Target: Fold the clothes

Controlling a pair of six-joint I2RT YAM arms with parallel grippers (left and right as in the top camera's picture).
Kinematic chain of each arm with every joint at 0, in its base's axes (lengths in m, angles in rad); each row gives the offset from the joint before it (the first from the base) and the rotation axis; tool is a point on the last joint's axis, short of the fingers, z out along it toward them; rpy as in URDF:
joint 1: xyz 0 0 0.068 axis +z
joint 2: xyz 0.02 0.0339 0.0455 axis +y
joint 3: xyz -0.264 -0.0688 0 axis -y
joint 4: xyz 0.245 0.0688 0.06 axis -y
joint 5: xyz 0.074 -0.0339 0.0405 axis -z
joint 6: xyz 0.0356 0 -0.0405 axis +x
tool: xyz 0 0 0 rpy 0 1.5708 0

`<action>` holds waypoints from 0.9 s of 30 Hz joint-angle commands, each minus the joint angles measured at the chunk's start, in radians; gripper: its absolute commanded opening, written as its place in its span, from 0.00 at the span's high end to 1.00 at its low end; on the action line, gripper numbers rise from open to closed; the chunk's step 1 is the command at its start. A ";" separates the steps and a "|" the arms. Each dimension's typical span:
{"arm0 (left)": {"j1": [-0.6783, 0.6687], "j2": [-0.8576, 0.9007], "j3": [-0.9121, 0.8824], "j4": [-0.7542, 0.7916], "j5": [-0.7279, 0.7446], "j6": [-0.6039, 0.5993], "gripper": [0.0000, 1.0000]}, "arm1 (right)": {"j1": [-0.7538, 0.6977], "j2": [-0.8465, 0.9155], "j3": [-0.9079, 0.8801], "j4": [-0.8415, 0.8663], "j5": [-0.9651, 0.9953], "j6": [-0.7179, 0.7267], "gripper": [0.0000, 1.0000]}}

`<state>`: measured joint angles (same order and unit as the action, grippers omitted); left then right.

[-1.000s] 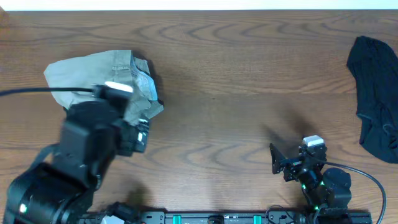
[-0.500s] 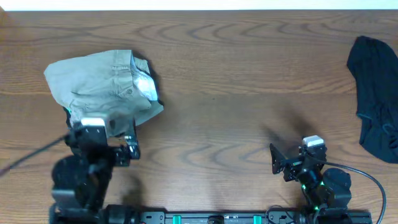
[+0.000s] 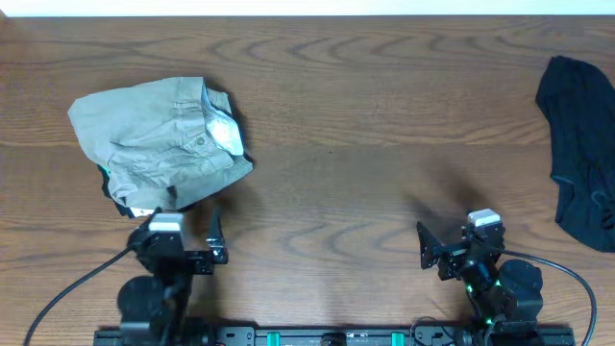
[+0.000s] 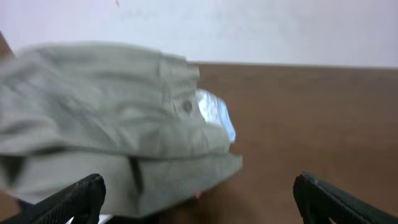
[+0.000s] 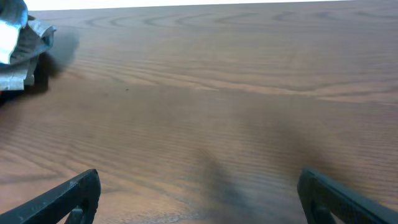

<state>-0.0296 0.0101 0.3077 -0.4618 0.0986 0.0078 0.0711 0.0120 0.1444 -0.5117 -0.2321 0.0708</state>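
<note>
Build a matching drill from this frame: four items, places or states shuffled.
Column 1
1. khaki shorts
2. black garment
3. left gripper
4. right gripper

Column 2
A. crumpled at the far right edge of the table
B. lying in a bundle on the left side
C. near edge, right, jaws open, facing bare wood
D. near edge, left, jaws open, facing the shorts

Pairs: 1-B, 2-A, 3-D, 4-C

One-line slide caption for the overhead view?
Khaki shorts bundled at table left, black garment at right edge; left hand and right hand open, empty, near the front.
</note>
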 commanded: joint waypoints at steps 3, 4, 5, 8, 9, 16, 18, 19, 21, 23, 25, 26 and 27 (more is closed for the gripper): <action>0.005 -0.008 -0.117 0.047 0.045 0.017 0.02 | -0.005 -0.006 -0.003 0.000 -0.004 0.003 0.01; 0.005 -0.008 -0.133 0.053 0.047 0.017 0.02 | -0.005 -0.006 -0.003 0.000 -0.005 0.003 0.01; 0.005 -0.008 -0.150 0.060 0.052 0.016 0.02 | -0.005 -0.006 -0.003 0.000 -0.005 0.003 0.01; 0.005 -0.008 -0.185 0.068 0.052 0.013 0.02 | -0.005 -0.006 -0.003 0.000 -0.005 0.003 0.01; 0.005 -0.008 -0.191 0.068 0.052 0.013 0.02 | -0.005 -0.006 -0.003 0.000 -0.005 0.003 0.01; 0.005 -0.007 -0.191 0.069 0.051 0.013 0.02 | -0.005 -0.006 -0.003 0.000 -0.005 0.003 0.01; 0.005 -0.007 -0.191 0.068 0.051 0.013 0.02 | -0.005 -0.006 -0.003 0.000 -0.005 0.003 0.01; 0.005 -0.007 -0.191 0.069 0.051 0.013 0.02 | -0.005 -0.006 -0.003 0.000 -0.005 0.003 0.01; 0.005 -0.007 -0.191 0.069 0.051 0.013 0.02 | -0.005 -0.006 -0.003 0.000 -0.005 0.003 0.01; 0.005 -0.006 -0.191 0.069 0.051 0.013 0.02 | -0.005 -0.006 -0.003 0.000 -0.005 0.003 0.01; 0.005 -0.006 -0.191 0.069 0.051 0.013 0.02 | -0.005 -0.006 -0.003 0.000 -0.005 0.003 0.01; 0.005 -0.006 -0.191 0.069 0.051 0.013 0.02 | -0.005 -0.006 -0.003 0.000 -0.005 0.003 0.01; 0.005 -0.006 -0.191 0.069 0.051 0.013 0.02 | -0.005 -0.006 -0.003 0.000 -0.005 0.003 0.01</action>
<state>-0.0288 0.0105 0.1387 -0.3954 0.1356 0.0078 0.0711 0.0120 0.1444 -0.5114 -0.2321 0.0708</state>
